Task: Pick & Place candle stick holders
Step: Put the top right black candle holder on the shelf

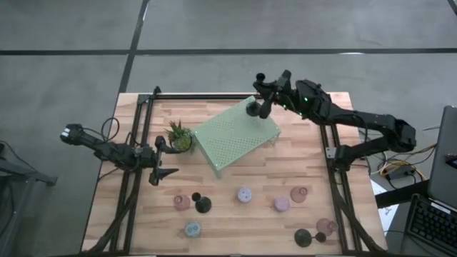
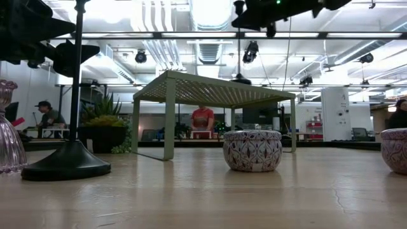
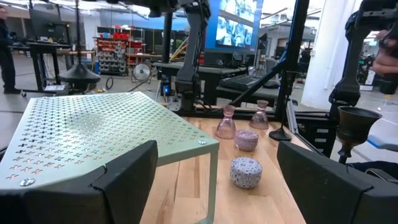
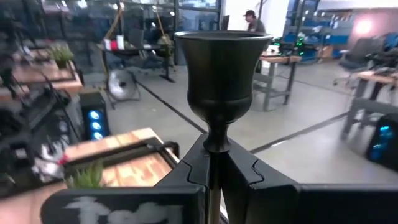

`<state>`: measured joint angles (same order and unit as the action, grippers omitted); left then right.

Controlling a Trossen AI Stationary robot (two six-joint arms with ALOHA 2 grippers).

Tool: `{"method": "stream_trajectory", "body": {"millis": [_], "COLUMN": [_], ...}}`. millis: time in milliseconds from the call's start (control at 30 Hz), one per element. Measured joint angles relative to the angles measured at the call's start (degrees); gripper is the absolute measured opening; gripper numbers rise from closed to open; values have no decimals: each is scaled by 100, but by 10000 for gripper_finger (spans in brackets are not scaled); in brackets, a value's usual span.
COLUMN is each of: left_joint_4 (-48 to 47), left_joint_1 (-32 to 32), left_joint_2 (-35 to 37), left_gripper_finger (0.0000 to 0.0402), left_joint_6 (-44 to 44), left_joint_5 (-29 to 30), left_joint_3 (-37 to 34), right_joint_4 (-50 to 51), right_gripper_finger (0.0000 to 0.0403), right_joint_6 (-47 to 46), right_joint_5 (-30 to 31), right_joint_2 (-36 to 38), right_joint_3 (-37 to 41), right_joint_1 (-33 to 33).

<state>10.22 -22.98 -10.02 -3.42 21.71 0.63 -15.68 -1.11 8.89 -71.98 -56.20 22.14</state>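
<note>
My right gripper (image 1: 258, 107) is shut on a slim black candle stick holder (image 4: 222, 59) over the far corner of the pale green perforated stand (image 1: 235, 135). The holder's round base (image 2: 240, 79) shows at the height of the stand's top. My left gripper (image 1: 164, 158) is open and empty, near the table's left side, beside the small green plant (image 1: 179, 135). Other holders stand on the table's near part: two black sticks (image 1: 203, 205) (image 1: 303, 237), pinkish glass cups (image 1: 182, 202) (image 1: 299, 193) and low pucks (image 1: 244, 194) (image 1: 191, 228). My right gripper pinches the black holder's thin stem (image 4: 215, 146) just below its cup, between the two fingers. The fingers lie about level and across the stem, coming from the table's right. The holder stands upright; whether its base (image 3: 79, 74) rests on the stand or hangs just above it, I cannot tell.
The stand takes up the table's far middle, with the plant at its left. A pink puck (image 1: 280, 205) and a pink cup (image 1: 325, 226) stand at the near right. Dark frame rails (image 1: 132, 178) run along the table's left and right sides. People show in the room behind.
</note>
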Motion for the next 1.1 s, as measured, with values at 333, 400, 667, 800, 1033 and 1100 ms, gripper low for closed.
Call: {"method": "stream_trajectory", "body": {"millis": [333, 400, 667, 800, 1033, 1100], "left_joint_4": [-1, 0, 0, -2, 0, -1], "left_joint_1": [0, -1, 1, 1, 0, 2], "left_joint_2": [0, 0, 0, 0, 0, 1], "left_gripper_finger": [335, 335, 335, 335, 335, 335], "left_joint_6": [-1, 0, -1, -2, -1, 0], "left_joint_5": [0, 0, 0, 0, 0, 0], "left_joint_3": [0, 2, 0, -1, -1, 1], "right_joint_4": [26, 8, -184, -287, -306, -308], "right_gripper_finger": [13, 13, 13, 13, 13, 13], "right_joint_6": [-545, -551, -456, -478, -472, -472], "right_joint_5": [-469, -485, -469, -494, -507, -506], "right_joint_2": [-780, -844, -913, -912, -921, -921], "right_joint_3": [-400, -443, -379, -302, -219, -213], "right_joint_1": [500, 523, 680, 729, 729, 729]}}
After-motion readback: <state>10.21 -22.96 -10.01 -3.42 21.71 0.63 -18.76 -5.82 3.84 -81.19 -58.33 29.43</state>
